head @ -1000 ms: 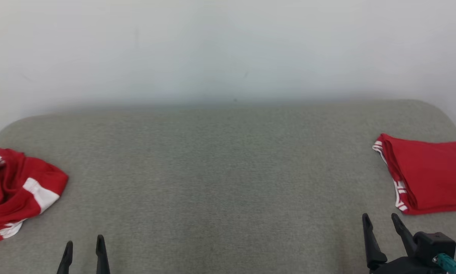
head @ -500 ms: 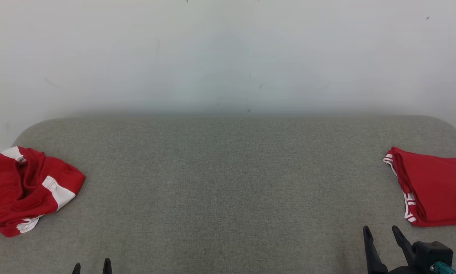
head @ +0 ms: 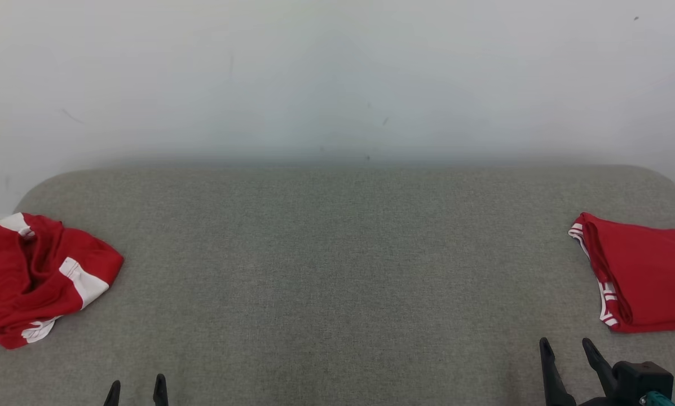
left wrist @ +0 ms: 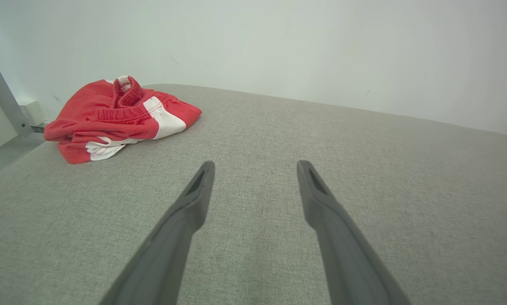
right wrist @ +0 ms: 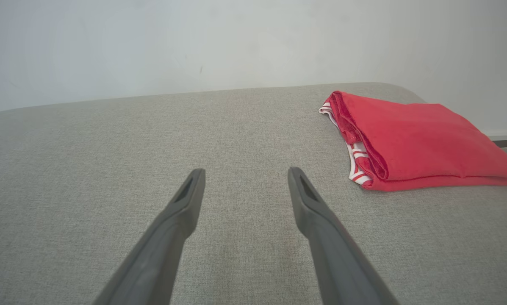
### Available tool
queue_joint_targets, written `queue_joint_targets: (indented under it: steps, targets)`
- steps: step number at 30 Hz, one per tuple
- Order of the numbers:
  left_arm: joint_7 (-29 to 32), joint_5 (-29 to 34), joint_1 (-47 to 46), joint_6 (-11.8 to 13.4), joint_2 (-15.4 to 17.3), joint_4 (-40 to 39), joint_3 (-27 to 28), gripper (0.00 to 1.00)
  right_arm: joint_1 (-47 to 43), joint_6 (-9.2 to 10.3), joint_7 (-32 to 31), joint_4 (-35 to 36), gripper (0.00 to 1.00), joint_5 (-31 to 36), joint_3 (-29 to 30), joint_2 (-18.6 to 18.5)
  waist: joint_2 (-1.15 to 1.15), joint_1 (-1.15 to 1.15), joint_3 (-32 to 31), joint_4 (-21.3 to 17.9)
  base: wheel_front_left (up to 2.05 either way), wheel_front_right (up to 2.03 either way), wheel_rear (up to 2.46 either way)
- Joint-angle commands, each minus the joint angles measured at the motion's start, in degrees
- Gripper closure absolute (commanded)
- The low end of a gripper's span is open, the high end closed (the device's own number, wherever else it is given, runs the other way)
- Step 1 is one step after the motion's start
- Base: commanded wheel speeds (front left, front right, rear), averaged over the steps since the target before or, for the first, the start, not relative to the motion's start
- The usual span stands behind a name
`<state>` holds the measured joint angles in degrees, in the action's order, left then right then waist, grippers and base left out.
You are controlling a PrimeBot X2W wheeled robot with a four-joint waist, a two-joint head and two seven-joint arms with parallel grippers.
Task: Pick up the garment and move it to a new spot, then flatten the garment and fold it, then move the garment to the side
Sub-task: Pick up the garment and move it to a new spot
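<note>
Only our view has shifted, not the cloth. Our left claw [head: 137, 382] and right claw [head: 565, 341] gape, empty. The crumpled garment [head: 38, 276] lies at nine o'clock, the folded garment [head: 647, 276] at three; we risk grabbing the folded one, or pinching one layer

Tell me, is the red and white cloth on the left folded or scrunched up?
Scrunched up. The red-and-white fabric garment lies in a rumpled heap, bunched and creased, without flat layers.
</note>
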<state>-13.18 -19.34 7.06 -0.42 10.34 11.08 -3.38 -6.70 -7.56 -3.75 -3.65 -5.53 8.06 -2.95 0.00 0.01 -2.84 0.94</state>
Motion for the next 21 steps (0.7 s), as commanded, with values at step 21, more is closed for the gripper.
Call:
queue_joint_targets:
  steps: [21]
  targets:
    - [1.3, -0.1, 1.4, 0.9, 2.6, -2.6, -0.1, 0.00, -1.0, 0.11, 2.1, -2.5, 0.00, -2.6, -1.1, 0.1, 0.00, -0.01, 0.0, 21.2, 0.00, 0.00, 0.00]
